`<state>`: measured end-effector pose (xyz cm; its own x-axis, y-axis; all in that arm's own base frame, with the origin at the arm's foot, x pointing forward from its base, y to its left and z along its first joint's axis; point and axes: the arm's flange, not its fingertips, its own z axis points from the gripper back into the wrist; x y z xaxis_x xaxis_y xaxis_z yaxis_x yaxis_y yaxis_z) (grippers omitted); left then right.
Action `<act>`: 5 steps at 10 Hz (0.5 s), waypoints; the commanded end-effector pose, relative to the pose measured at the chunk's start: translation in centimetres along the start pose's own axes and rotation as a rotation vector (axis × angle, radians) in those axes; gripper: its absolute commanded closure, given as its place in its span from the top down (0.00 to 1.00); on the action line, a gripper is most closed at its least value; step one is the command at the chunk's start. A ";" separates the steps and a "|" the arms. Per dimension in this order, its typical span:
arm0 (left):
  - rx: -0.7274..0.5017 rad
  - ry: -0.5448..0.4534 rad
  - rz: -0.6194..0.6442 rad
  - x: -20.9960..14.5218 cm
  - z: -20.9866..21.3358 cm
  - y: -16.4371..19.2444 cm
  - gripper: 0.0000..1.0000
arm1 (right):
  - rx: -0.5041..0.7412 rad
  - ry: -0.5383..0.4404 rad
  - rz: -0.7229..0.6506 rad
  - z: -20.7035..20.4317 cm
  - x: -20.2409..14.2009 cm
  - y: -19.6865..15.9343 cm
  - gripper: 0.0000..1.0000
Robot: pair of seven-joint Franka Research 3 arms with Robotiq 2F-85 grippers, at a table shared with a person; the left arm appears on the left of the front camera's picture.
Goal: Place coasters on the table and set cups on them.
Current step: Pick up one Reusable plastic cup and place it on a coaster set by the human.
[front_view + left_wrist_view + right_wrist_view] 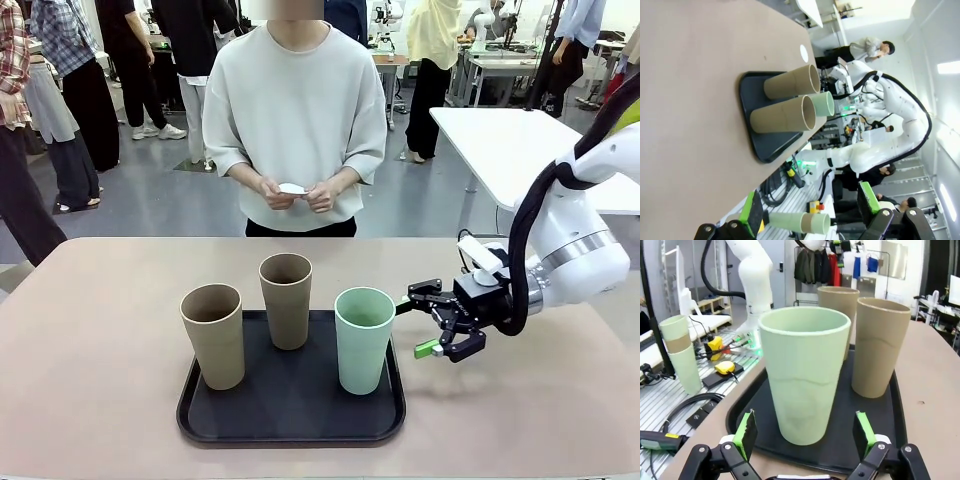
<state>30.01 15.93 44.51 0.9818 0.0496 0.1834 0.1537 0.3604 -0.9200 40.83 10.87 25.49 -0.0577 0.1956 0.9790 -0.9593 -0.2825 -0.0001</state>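
The left gripper (808,200) faces along the table (100,330) toward the tray (290,425) from the left, its jaws spread wide and empty. On the black tray, all upright, stand the tan cup (212,335) at the left front, the brown cup (286,300) behind it in the middle, and the green cup (364,340) at the right front. Just right of the green cup is the right gripper (443,325), released and holding nothing, its fingertips just short of the cup. Across the table, a person holds a white coaster (292,188) in both hands (320,195).
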 end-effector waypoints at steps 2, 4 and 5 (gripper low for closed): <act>-0.011 -0.006 -0.015 0.0 0.1 0.0 1.00 | -0.075 0.050 0.012 -1.6 -0.3 0.1 1.00; -0.011 -0.006 -0.015 0.0 0.1 0.0 1.00 | -0.060 0.049 -0.004 -2.1 -0.3 -0.1 1.00; -0.011 -0.006 -0.015 0.0 0.1 0.0 1.00 | -0.050 0.045 -0.004 -2.3 -0.2 -0.1 1.00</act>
<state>30.01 15.93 44.51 0.9818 0.0496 0.1834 0.1537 0.3604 -0.9200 40.91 12.25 24.87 -0.0694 0.2466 0.9666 -0.9669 -0.2550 -0.0044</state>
